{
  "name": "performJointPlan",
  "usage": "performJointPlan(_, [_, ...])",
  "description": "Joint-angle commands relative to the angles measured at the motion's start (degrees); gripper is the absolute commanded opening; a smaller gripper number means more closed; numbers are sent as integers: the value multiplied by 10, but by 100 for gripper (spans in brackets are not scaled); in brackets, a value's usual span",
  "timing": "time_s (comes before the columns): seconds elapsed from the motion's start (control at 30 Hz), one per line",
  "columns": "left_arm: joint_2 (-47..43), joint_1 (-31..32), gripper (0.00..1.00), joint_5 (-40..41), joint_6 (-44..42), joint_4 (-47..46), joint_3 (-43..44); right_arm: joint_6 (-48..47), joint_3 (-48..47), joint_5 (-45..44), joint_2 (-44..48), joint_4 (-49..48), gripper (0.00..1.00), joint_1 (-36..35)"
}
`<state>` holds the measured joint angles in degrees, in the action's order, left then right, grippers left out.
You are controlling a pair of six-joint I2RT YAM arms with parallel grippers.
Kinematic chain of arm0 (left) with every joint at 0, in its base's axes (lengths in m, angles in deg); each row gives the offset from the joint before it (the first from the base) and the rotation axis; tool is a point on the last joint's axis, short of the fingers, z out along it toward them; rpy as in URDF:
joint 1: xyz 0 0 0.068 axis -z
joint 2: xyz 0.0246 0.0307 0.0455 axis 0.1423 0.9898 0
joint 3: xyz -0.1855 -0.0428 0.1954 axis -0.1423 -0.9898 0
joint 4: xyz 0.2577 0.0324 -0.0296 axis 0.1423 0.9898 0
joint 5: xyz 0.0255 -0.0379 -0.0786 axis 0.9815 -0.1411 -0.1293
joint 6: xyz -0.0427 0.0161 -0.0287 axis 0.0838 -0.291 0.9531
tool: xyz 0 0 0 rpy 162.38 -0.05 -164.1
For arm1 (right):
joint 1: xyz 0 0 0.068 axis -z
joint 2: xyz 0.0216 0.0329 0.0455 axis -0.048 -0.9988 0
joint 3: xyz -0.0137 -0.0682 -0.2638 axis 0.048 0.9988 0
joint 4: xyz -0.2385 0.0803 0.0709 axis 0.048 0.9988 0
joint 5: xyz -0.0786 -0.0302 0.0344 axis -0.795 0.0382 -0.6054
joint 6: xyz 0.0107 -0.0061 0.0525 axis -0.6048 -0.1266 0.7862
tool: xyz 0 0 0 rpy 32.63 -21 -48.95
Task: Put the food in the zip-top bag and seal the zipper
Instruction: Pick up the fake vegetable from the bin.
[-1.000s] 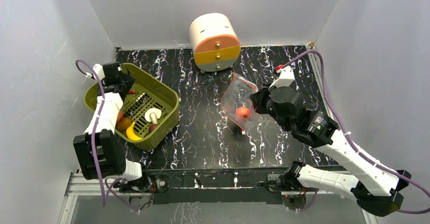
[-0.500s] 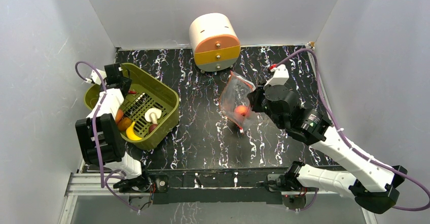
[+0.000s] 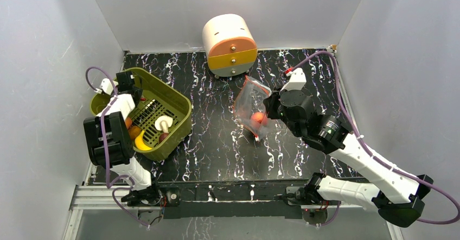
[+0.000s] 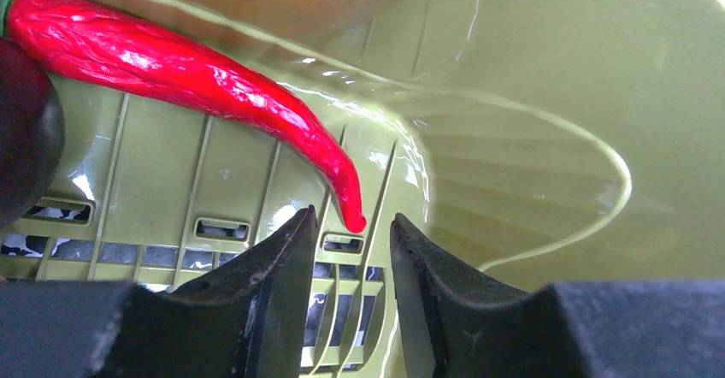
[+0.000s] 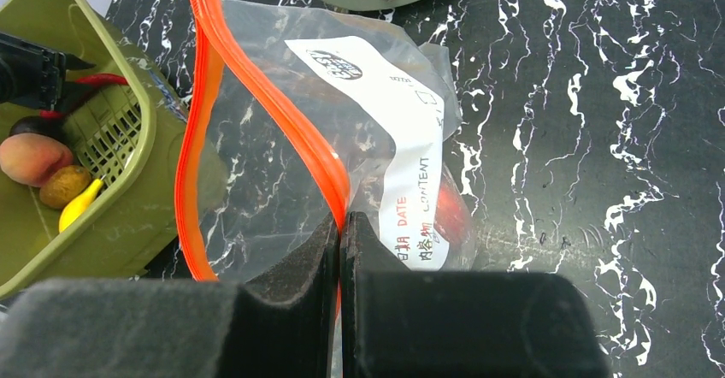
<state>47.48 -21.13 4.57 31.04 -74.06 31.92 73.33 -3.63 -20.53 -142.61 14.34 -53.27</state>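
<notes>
While your right hand [image 5: 340,234] is clenching the floppy zip-top bag [image 5: 274,181] by its zipper [image 5: 256,87], your left hand [image 4: 350,254] is hanging released around the tip of the chili [image 4: 188,70] in the basket [image 4: 530,96]. This light, glossy food is looking slippery, so its thicker middle is probably offering you the safer hold.

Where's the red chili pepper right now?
Left wrist view: the red chili pepper lies in the olive-green basket on its slotted floor, tip just ahead of the left gripper.

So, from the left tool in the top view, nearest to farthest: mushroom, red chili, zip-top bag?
1. Red chili, at the left tool tips.
2. Mushroom, in the basket middle.
3. Zip-top bag, far to the right.
</notes>
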Motion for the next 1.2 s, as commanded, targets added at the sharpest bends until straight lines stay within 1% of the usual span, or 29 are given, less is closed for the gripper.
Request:
performJointPlan(0.0, [10, -3, 36, 32, 2, -15, -5, -13, -1, -22, 2, -39, 0, -2])
performJointPlan(0.27, [35, -3, 35, 31, 10, -35, -4, -19, -5, -22, 5, -32, 0, -2])
performJointPlan(0.6, [57, -8, 35, 45, -11, -65, -13, -18, -4, -10, 3, -32, 0, -2])
performJointPlan(0.87, [69, -8, 34, 30, -11, -70, -17, -31, -12, -3, -4, -36, 0, -2])
performJointPlan(1.07, [71, -7, 35, 35, -4, -56, -17, -46, -31, 0, -6, -23, 0, -1])
performJointPlan(1.17, [69, -8, 32, 34, 0, -50, -19, -50, -35, 2, -1, -16, 0, -2])
